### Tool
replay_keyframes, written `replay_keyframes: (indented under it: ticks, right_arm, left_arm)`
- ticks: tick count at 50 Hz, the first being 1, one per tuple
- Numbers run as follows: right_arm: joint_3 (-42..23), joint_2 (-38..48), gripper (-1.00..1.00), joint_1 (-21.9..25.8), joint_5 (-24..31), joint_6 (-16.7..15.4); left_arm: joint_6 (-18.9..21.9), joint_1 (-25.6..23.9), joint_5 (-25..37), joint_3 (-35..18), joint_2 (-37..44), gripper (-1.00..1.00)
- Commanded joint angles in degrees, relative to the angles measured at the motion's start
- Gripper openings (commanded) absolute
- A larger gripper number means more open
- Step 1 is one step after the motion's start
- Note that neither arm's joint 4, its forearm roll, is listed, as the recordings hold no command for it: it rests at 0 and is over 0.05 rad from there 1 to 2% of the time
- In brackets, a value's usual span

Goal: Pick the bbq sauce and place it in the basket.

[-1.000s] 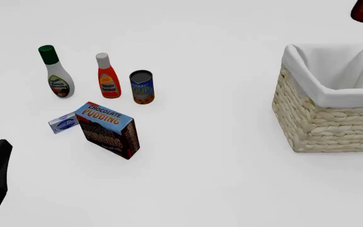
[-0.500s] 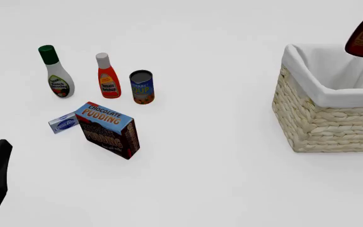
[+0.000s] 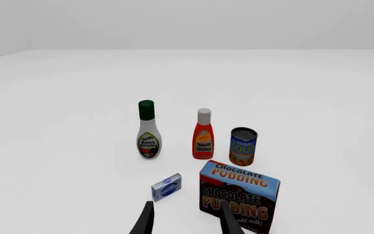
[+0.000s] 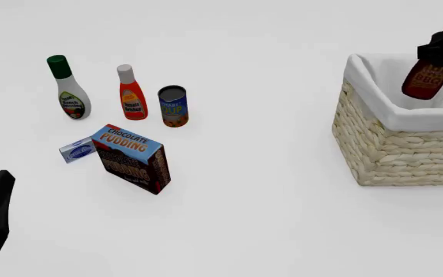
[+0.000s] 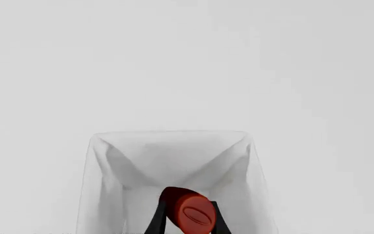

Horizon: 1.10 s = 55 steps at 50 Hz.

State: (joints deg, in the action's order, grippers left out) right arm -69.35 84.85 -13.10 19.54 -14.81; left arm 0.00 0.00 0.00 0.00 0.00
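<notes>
White tabletop, six grocery items and one basket before you.

Left to right: your left gripper [image 3: 185, 222], fingers spread and empty; one green-capped white bottle [image 4: 67, 88]; one small blue-and-white box [image 4: 77, 150]; one white-capped orange-red bottle [image 4: 131, 93]; one chocolate pudding box [image 4: 132, 157]; one soup can [image 4: 173, 106]; one wicker basket [image 4: 403, 145]. Your right gripper [image 5: 186, 219] pinches the bbq sauce [image 4: 427, 74] at its red cap, bottle tilted, hanging over the basket's open top.
</notes>
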Motion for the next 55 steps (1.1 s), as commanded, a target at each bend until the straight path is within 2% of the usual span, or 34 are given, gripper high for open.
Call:
replay_keyframes:
  ticks: [1,55]
  right_arm:
    - [1.7,2.1,-1.00,0.9,-2.6,1.1]
    - [6.6,9.5,-1.00,1.0,-9.6,-0.2]
  left_arm:
    - [0.0,0.0,0.0,0.0,0.0,1.00]
    - [0.0,0.0,0.0,0.0,0.0,1.00]
